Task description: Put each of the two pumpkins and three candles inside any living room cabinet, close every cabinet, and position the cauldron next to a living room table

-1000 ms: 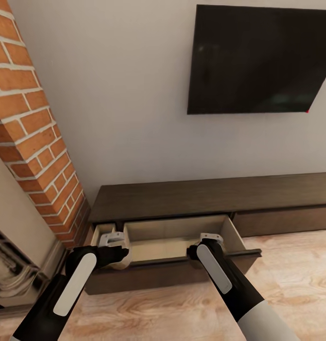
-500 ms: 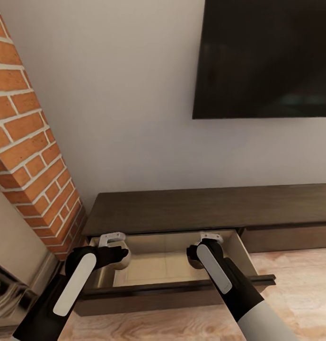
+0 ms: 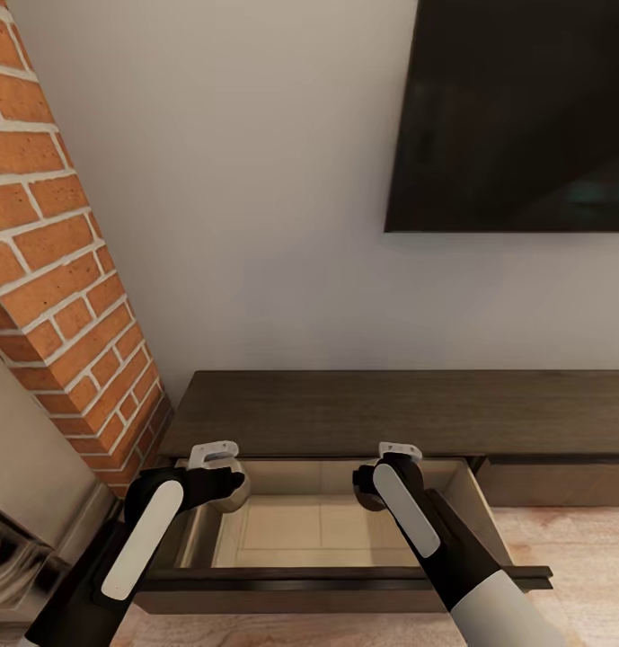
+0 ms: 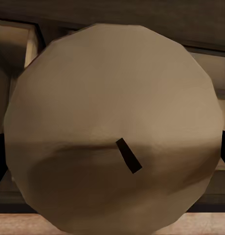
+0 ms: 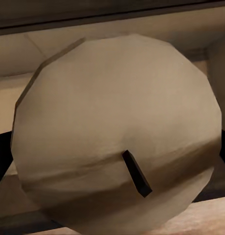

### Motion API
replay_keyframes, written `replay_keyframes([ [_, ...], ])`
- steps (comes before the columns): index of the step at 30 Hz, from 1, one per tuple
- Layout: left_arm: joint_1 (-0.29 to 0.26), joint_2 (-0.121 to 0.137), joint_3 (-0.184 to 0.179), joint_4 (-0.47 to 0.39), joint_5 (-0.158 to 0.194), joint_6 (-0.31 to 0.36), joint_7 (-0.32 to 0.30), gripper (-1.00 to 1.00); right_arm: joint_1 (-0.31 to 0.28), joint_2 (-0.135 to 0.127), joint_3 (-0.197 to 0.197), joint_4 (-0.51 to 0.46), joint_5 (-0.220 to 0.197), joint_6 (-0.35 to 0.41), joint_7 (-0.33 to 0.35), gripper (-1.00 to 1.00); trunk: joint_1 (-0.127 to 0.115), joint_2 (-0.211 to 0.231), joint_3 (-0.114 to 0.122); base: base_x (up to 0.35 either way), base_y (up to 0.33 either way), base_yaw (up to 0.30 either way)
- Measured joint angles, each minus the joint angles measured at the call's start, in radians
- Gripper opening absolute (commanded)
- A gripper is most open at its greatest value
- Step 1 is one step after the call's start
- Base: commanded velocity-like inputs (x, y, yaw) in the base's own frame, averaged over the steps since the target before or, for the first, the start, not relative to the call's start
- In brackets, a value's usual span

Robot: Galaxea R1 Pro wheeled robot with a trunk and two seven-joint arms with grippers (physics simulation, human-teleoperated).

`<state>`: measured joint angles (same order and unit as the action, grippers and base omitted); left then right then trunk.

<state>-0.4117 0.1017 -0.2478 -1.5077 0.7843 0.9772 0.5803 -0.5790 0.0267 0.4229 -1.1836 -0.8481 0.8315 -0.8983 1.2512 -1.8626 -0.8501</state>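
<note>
You are facing a long dark cabinet standing against a pale wall, with a brick column at its left end and a black screen hanging above. Its drawer is standing pulled out over the wooden floor. Your left gripper is clamping one candle over the drawer's rear left corner, and your right gripper is clamping another candle near its rear right corner.

Soft even light, faint shadows, blurry close-ups
</note>
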Motion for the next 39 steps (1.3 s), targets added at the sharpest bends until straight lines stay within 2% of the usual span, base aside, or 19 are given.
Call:
replay_keyframes([
  [2, 0.0, -0.002, -0.001, 0.0, 0.001, 0.0, -0.001, -1.0, 0.0, 0.004, 0.001, 0.005, -0.001, -0.003, 0.002, -1.0, 0.0, 0.0, 0.0, 0.003, -0.001, 0.019],
  [5, 0.0, -0.006, -0.003, 0.001, 0.002, 0.0, -0.002, -1.0, 0.0, 0.029, 0.019, 0.053, -0.007, -0.038, 0.005, -1.0, 0.0, 0.0, 0.0, 0.001, 0.0, 0.006],
  [7, 0.0, -0.008, -0.005, 0.002, 0.003, 0.0, -0.003, -1.0, 0.001, 0.057, 0.063, 0.154, -0.015, -0.083, 0.005, -1.0, 0.0, 0.0, 0.0, 0.0, 0.0, 0.002],
  [10, 0.0, -0.01, -0.025, 0.003, 0.006, 0.0, -0.003, -1.0, 0.0, 0.121, 0.115, 0.287, -0.019, -0.172, 0.005, -1.0, 0.0, 0.0, 0.0, 0.0, 0.0, 0.0],
  [13, 0.0, -0.01, -0.058, 0.009, 0.007, -0.001, -0.003, -1.0, -0.001, 0.143, 0.128, 0.325, -0.015, -0.208, 0.004, -1.0, 0.0, 0.0, 0.0, 0.0, 0.0, 0.0],
  [14, 0.0, -0.01, -0.072, 0.01, 0.004, 0.0, -0.003, -1.0, -0.002, 0.148, 0.132, 0.331, -0.028, -0.219, 0.004, -1.0, 0.0, 0.0, 0.0, 0.0, 0.0, 0.0],
  [17, 0.0, -0.011, -0.1, 0.013, 0.005, -0.001, -0.004, -1.0, -0.005, 0.148, 0.136, 0.343, -0.055, -0.239, 0.003, -1.0, 0.0, 0.0, 0.0, 0.0, 0.0, 0.0],
  [21, 0.0, -0.012, -0.115, 0.036, 0.001, 0.0, -0.005, -1.0, -0.006, 0.148, 0.141, 0.338, -0.065, -0.249, 0.003, -1.0, 0.0, 0.0, 0.0, 0.054, -0.041, 0.0],
  [35, -0.001, -0.012, -0.12, 0.092, 0.003, -0.001, -0.006, -1.0, -0.006, 0.148, 0.145, 0.283, -0.054, -0.265, 0.005, -1.0, 0.0, 0.0, 0.0, 0.02, -0.021, 0.0],
  [37, -0.001, -0.012, -0.121, 0.112, 0.003, 0.0, -0.006, -1.0, -0.006, 0.148, 0.157, 0.283, -0.053, -0.291, 0.005, -1.0, 0.0, 0.0, 0.0, 0.0, 0.0, 0.0],
  [39, -0.002, -0.012, -0.12, 0.135, 0.001, 0.0, -0.006, -1.0, -0.006, 0.148, 0.187, 0.287, -0.056, -0.319, 0.004, -1.0, 0.0, 0.0, 0.0, 0.0, 0.0, 0.0],
])
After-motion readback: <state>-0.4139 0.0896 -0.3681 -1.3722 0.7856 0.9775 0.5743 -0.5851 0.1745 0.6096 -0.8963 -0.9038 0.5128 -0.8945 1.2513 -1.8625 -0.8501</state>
